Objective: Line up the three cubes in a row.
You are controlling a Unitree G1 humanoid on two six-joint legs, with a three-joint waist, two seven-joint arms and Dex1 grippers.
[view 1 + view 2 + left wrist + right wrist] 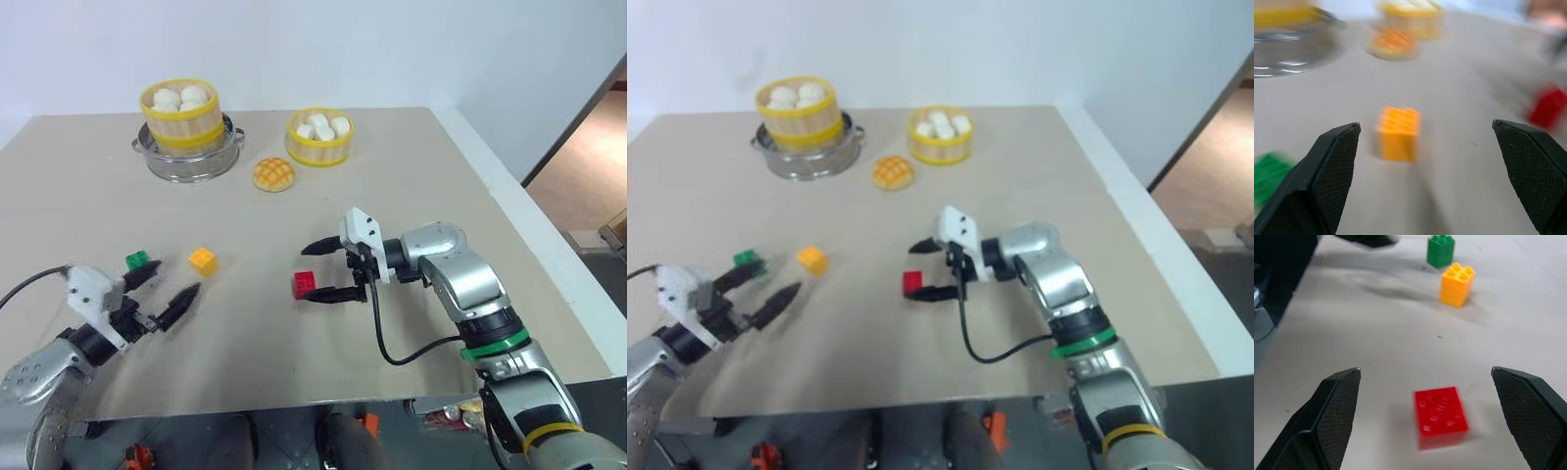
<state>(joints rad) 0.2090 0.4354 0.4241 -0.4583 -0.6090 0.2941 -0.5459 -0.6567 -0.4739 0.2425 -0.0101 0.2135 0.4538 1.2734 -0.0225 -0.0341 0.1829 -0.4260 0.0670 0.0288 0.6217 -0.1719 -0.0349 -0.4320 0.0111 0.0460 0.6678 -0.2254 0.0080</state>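
The red cube (305, 284) sat on the table (392, 176) between the wide-open, empty right gripper (328, 270) fingers, well apart from the orange-yellow cube (203, 259) and green cube (138, 260) (near the open, empty left gripper (167, 292)); a squarely centred regrasp was judged best.

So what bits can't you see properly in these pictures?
- Green cube: left wrist view, smeared by blur and cut by the edge, with a finger in front.
- Steel pot: head views, a yellow steamer sits on it and hides its inside.
- Red cube: left wrist view, blurred, studs unreadable.
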